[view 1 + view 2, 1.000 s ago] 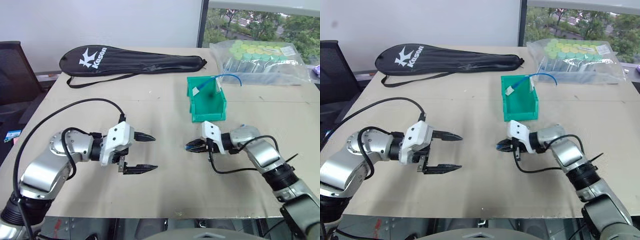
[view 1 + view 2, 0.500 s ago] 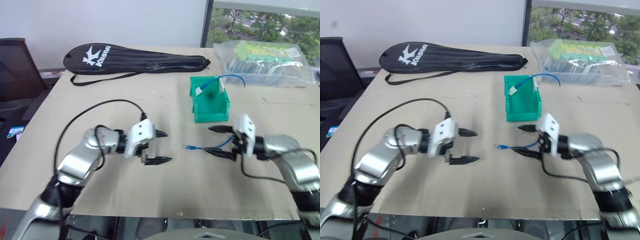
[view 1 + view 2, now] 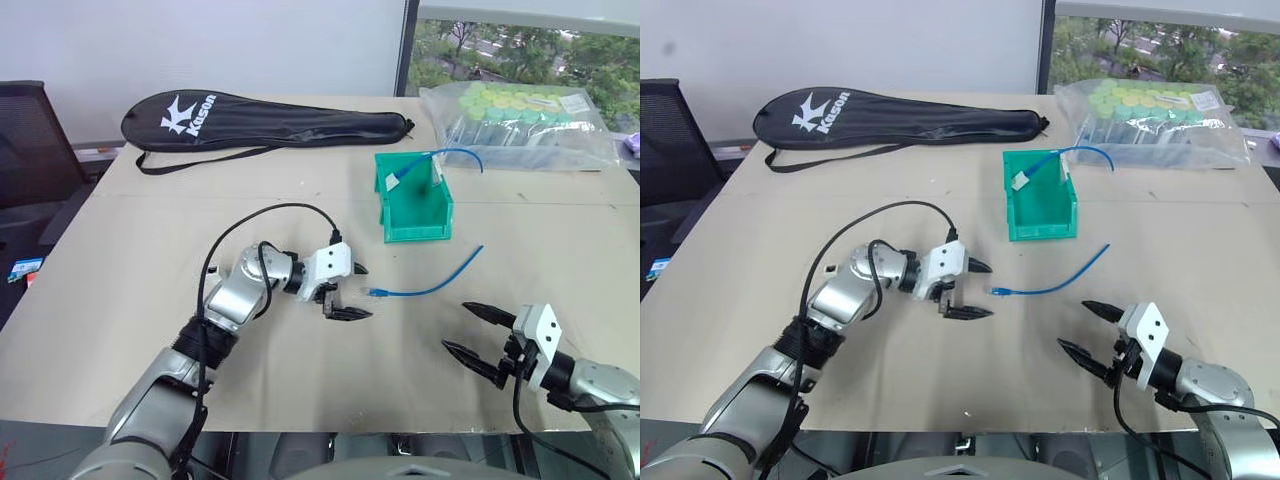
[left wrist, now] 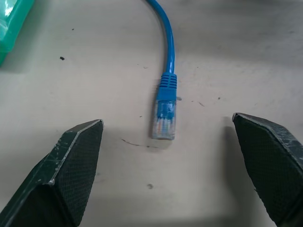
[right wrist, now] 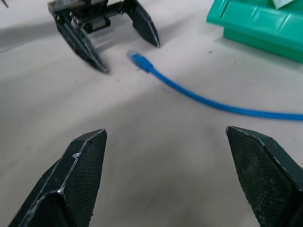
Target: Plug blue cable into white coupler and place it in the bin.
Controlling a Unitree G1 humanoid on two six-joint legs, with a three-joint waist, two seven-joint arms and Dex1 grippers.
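The blue cable [image 3: 432, 284] lies loose on the table in a shallow curve, its clear plug [image 3: 375, 293] at its left end. My left gripper [image 3: 358, 291] is open just left of that plug, with one finger on each side of it. In the left wrist view the plug [image 4: 164, 118] lies flat between the fingertips [image 4: 80, 156], untouched. My right gripper [image 3: 456, 327] is open and empty near the table's front edge, well short of the cable. The green bin [image 3: 412, 232] stands behind, holding a second blue cable ending in a white block [image 3: 392, 181]. The white coupler is in view.
A black racket bag [image 3: 265, 118] lies across the back of the table. A clear bag of green-capped tubes [image 3: 520, 125] sits back right, behind the bin. A dark chair [image 3: 30, 140] stands off the table's left side.
My right gripper opened, let go of the blue cable and drew back toward the table's front right. The cable now lies on the table. My left gripper moved right, up to the plug.
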